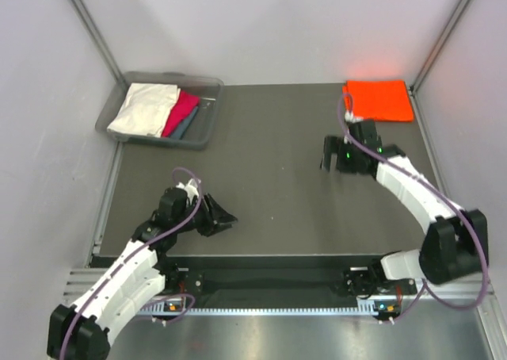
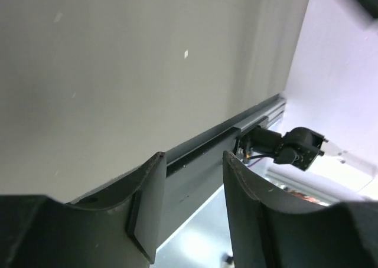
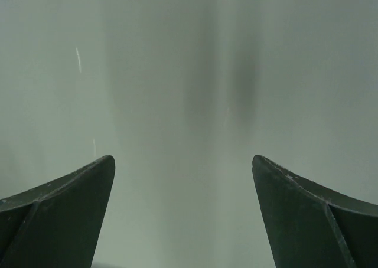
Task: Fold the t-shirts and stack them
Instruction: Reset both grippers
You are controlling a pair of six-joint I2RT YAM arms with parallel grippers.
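1. Partly hidden: teal-grey shirt [image 1: 187,128] peeks out under pink shirt [image 1: 182,111], beside cream shirt [image 1: 144,109], all in bin [image 1: 207,132], far-left worktop [image 1: 269,170].
2. Orange shirt [image 1: 379,100] folded flat, far-right corner; glare blurs its back edge.
3. Left pincer [image 1: 222,217] apart, empty.
4. Right pincer [image 1: 337,155] wide apart, empty, near orange shirt.

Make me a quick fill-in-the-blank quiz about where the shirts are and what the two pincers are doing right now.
1. The orange t-shirt lies folded at the far ____ corner of the table.
2. The cream-white t-shirt lies inside the grey ____.
3. The left pincer and the right pincer are both empty, jaws ____.
Missing words: right; bin; open.
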